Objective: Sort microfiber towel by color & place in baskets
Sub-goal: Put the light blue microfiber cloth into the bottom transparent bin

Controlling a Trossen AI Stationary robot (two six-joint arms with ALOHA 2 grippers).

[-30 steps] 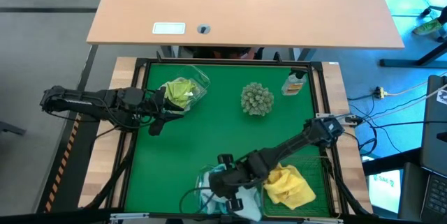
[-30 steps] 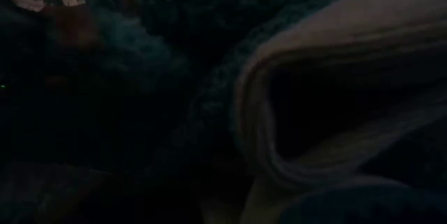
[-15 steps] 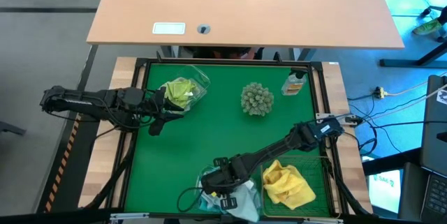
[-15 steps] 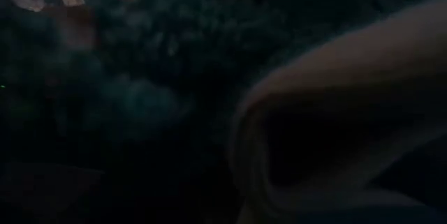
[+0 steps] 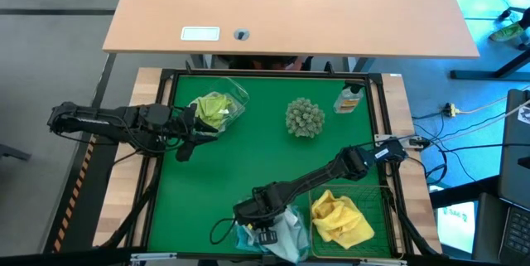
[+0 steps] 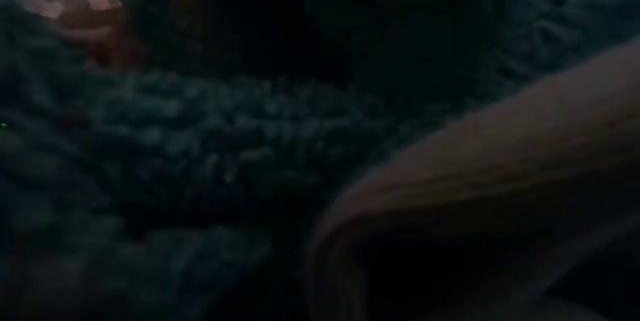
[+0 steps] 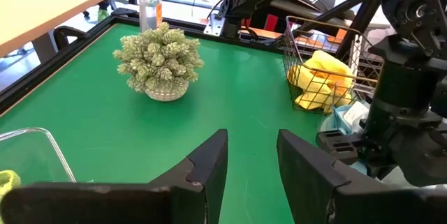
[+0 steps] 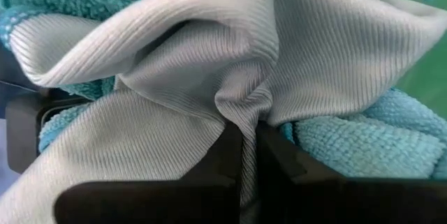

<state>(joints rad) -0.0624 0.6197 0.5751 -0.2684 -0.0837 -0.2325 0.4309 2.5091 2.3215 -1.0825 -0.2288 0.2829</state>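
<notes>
In the right wrist view my right gripper is shut on a pale blue-grey ribbed towel, with fuzzy teal towels under and around it. The high view puts this gripper over the clear tub at the near edge, where the pale towel lies. My left gripper is open and empty. It waits beside the far-left clear tub, which holds lime green towels. A yellow towel fills the wire basket. My right gripper pinches a gathered fold of the pale ribbed towel between its two fingers, several layers bunched together. The fingers come from above, slanting toward the near edge. The rest of the towel spreads slack over the teal towels in the tub.
A grey-green spiky ball stands mid-table toward the far edge, and a small bottle stands at the far right. Bare green mat lies between the arms. Cloth pressed close against the camera darkens and fills the low view.
My right gripper has moved down at the near edge, still shut on the pale towel. It has lowered the towel over the near clear tub, where it now lies spread over the teal towels.
</notes>
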